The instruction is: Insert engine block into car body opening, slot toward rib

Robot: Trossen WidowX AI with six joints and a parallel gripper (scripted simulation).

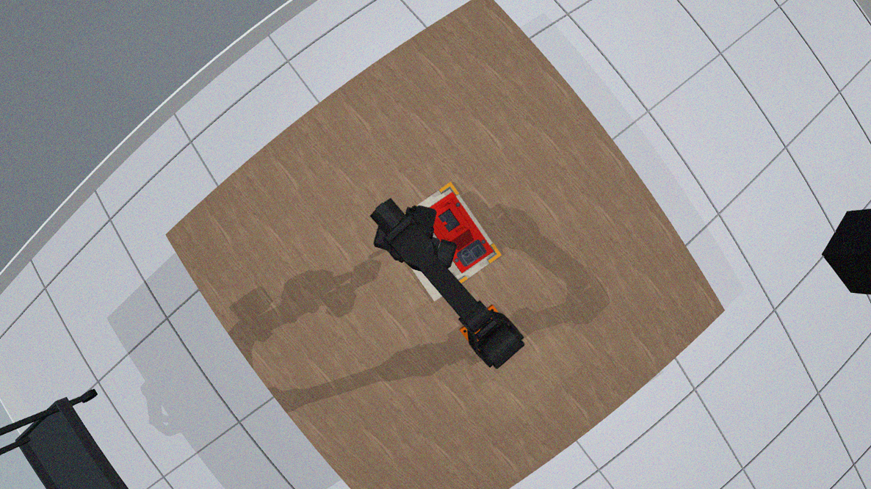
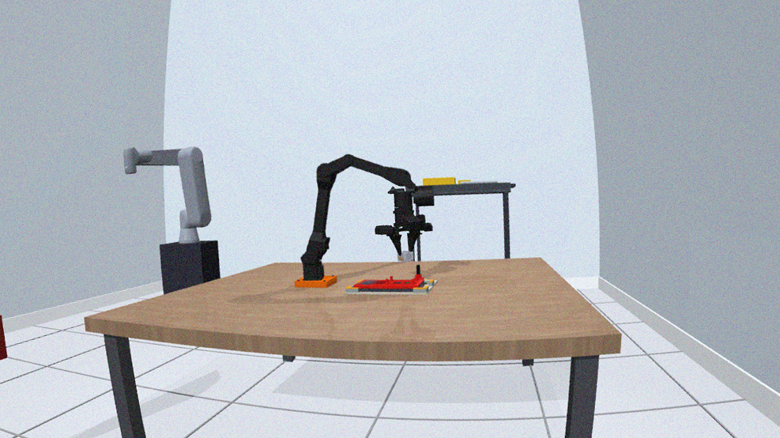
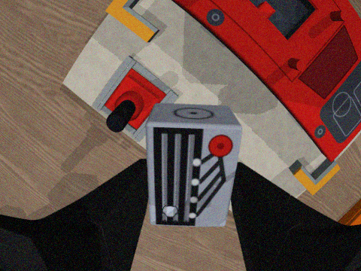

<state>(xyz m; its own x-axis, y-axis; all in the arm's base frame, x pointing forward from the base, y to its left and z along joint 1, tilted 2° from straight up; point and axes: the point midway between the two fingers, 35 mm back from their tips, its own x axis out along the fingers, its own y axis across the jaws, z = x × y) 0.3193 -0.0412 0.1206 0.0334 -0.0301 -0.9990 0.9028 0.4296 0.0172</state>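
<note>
The engine block [image 2: 408, 257] [image 3: 192, 169] is held between the two black fingers [image 2: 407, 253], gripped by opposite sides and hanging above the bench [image 1: 336, 172] [image 2: 479, 302] [image 3: 41, 169]. It looks stiff and fairly light, probably hard plastic; its smooth, flat sides could slip under a knock, though it seems unlikely to be fragile. Those opposite sides are the sensible hold, taken high enough to keep the fingers off the car body on the way down. Its face carries black stripes, white dots and a red disc at one o'clock; I can read no letters or brand on it.

Outward, in the wrist view, a red block with a black peg [image 3: 121, 116] stands at ten o'clock, and the red car body [image 1: 464, 234] [image 2: 383, 283] [image 3: 256, 49] lies toward one o'clock, its dark opening [image 1: 449, 219] [image 3: 291, 19] beyond. No legible writing shows on the body either.
</note>
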